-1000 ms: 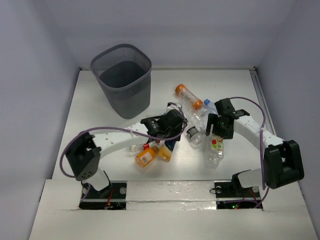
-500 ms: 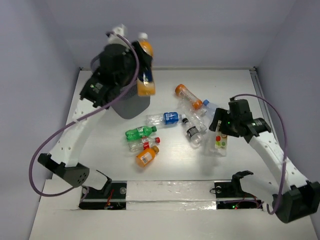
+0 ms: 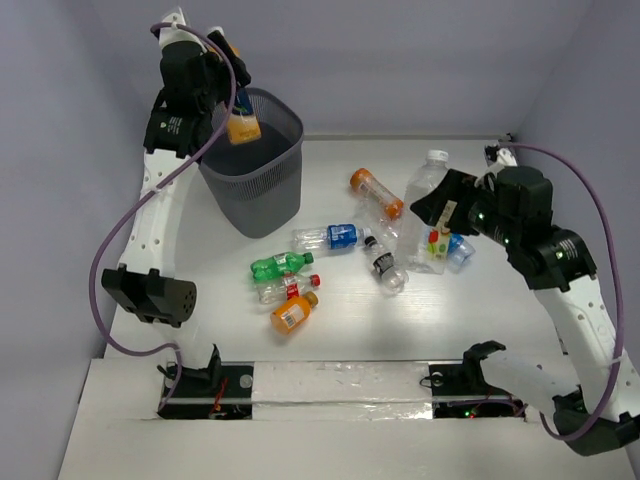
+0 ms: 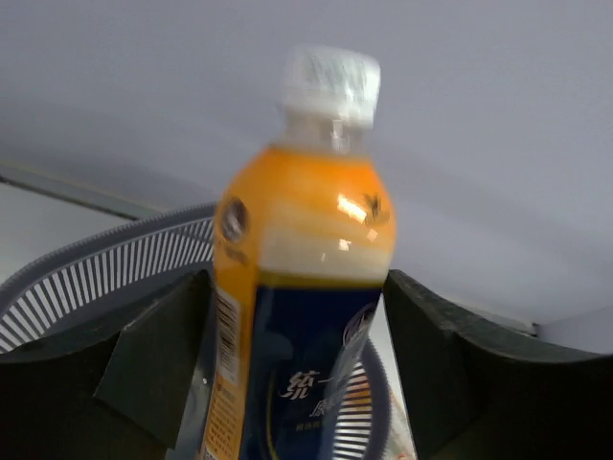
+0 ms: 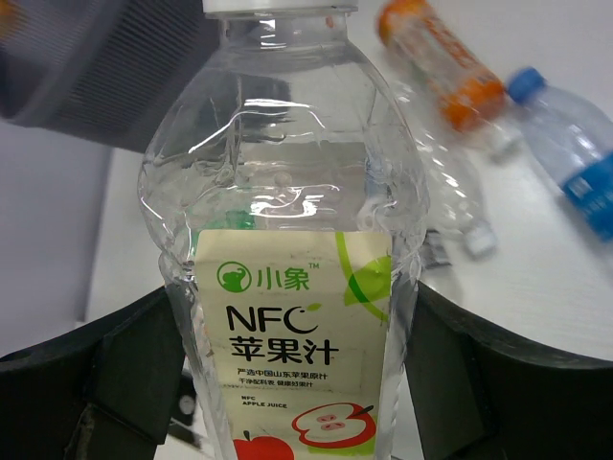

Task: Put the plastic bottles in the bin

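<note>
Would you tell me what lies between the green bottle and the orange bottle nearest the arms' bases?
In the top view, a clear red-capped bottle lies on its side between the green bottle and the orange bottle.

Soft, even light is filling the scene; the orange bottle (image 4: 305, 249) is glinting and blurring at its top.

Access to the mouth of the dark grey mesh bin (image 3: 262, 190) is partly obstructed: the left end effector (image 3: 236, 108), with an orange-and-blue plastic bottle (image 3: 243, 128) between its fingers, hangs over it. Lying bottles, from the green bottle (image 3: 280, 266) to the orange-ended clear bottle (image 3: 376, 192), occupy the centre of the counter (image 3: 350, 335). The right end effector (image 3: 440, 212), gripping a clear apple-juice bottle (image 3: 425, 190), blocks the right-centre. The near strip and the far right corner are free.
</note>
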### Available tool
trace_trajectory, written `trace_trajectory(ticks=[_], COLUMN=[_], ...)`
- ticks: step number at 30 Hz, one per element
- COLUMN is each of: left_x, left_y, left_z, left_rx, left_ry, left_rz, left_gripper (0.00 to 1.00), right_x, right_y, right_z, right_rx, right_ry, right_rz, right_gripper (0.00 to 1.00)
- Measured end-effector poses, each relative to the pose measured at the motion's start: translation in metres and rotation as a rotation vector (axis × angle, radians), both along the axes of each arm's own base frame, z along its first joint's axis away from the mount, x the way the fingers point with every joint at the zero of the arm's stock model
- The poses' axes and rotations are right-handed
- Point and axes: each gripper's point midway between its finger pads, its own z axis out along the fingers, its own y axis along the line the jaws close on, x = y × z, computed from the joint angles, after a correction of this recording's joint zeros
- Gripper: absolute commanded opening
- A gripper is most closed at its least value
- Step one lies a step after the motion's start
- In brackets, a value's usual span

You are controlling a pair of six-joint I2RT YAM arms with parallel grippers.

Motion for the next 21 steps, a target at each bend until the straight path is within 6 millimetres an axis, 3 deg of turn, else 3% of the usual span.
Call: trace_trajectory(ticks=[2,5,10,14,19,21], left_x=[0.006,0.007,-0.009,-0.061,-0.144,-0.164], left_y=[-0.001,-0.003,-0.007,-0.008,-0.003,-0.002], left_z=[-0.012,-0.023,-0.011,-0.002,-0.017,-0.018], left_rx=[0.01,0.017,0.007,-0.017,-0.057,-0.067], left_ry=[0.024,0.046,0.02,-0.022,-0.05,-0.071], left_rz=[0.001,-0.008,-0.047,-0.107,-0.167,-0.179], left_gripper=[0.82,0.84,0.79,0.76,0.72,0.72], right_x=[0.007,0.026,0.071,0.107,0.147,0.16], right_y=[0.017,0.047,0.095,0.128,0.174,0.196], right_z=[0.024,0.058,0.107,0.138,0.182,0.194], right_rx=[0.039,0.1,0.192,0.277,0.394,0.433], right_ry=[-0.034,-0.085,-0.165,-0.224,-0.317,-0.344], right_rz=[0.043,0.103,0.167,0.188,0.204,0.208], right_gripper=[0.64,0.64,0.65,0.65,0.66,0.66])
